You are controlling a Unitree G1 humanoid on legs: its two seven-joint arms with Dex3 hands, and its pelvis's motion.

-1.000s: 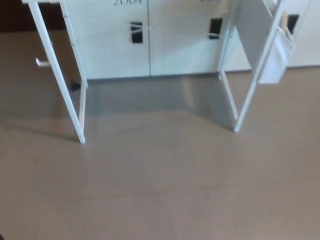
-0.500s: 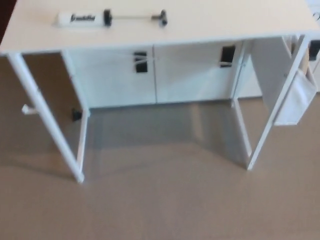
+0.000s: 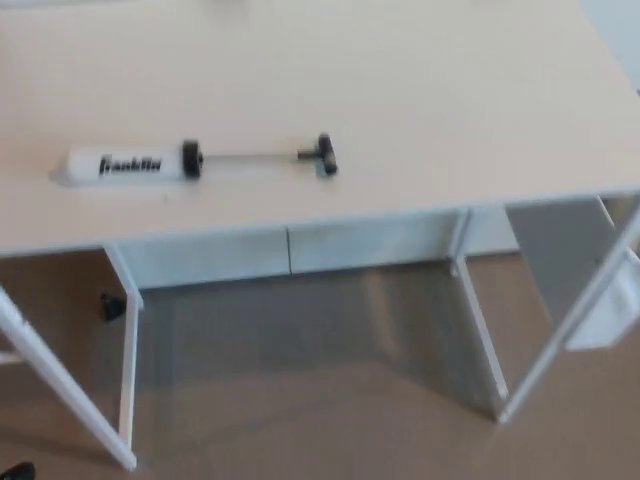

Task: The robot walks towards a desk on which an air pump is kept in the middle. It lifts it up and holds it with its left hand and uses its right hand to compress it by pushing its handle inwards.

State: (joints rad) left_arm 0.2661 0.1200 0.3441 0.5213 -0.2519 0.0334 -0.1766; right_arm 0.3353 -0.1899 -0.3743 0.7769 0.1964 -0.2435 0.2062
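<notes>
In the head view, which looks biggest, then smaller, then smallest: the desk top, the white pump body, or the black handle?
1. The desk top, by far the largest.
2. The pump's white body, with black lettering.
3. The black T-handle, the smallest, at the end of the pulled-out rod.
All three lie at a similar distance, so the order is safe.

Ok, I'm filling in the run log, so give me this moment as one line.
phase: approach | air pump: lying on desk, handle extended, untouched | left hand: not in view | right hand: not in view
</notes>
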